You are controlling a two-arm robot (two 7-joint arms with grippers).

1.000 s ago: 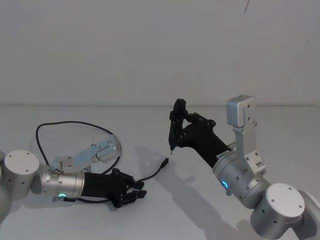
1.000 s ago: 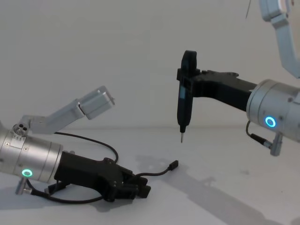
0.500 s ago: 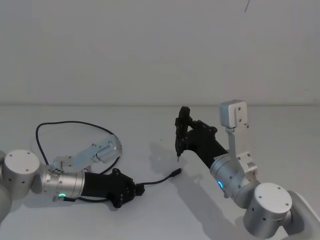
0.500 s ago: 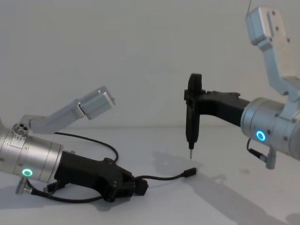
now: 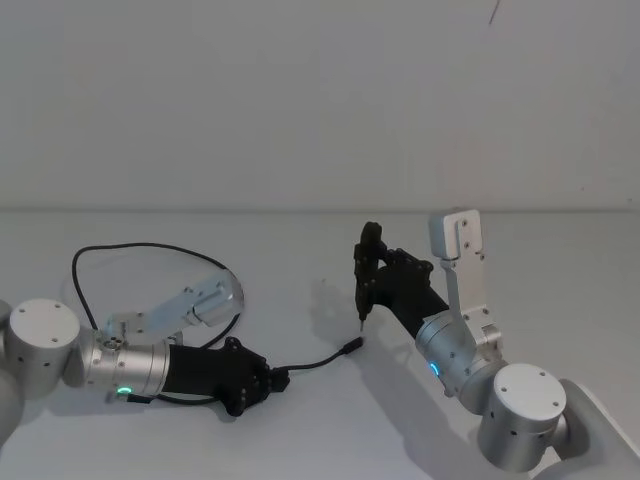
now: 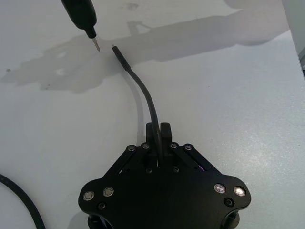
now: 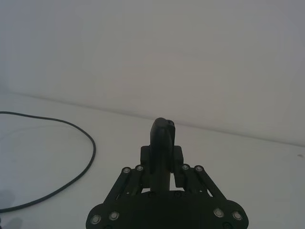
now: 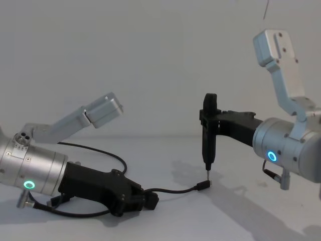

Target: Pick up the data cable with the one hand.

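The data cable (image 5: 312, 361) is a thin black cord on the white table. Its small plug (image 8: 203, 186) points right, and its long loop (image 5: 150, 245) curls behind my left arm. My left gripper (image 5: 275, 380), on the wrist with the green ring, lies low over the table and is shut on the cable (image 6: 143, 90) a short way back from the plug. The same gripper (image 8: 150, 201) appears in the chest view. My right gripper (image 8: 210, 120), with a blue ring, is shut on a black pen-shaped tool. It hangs upright, its silver tip just above the plug.
The white table (image 5: 300, 250) runs back to a plain wall. The cable's loop (image 7: 90, 148) lies on the left half, around my left arm's silver link (image 5: 205, 298). My right arm's elbow (image 8: 281, 55) rises at the right.
My left gripper has shut on the cable and its plug end has swung right. My right gripper has brought the pen-shaped tool down and closer, its tip now just above the plug.
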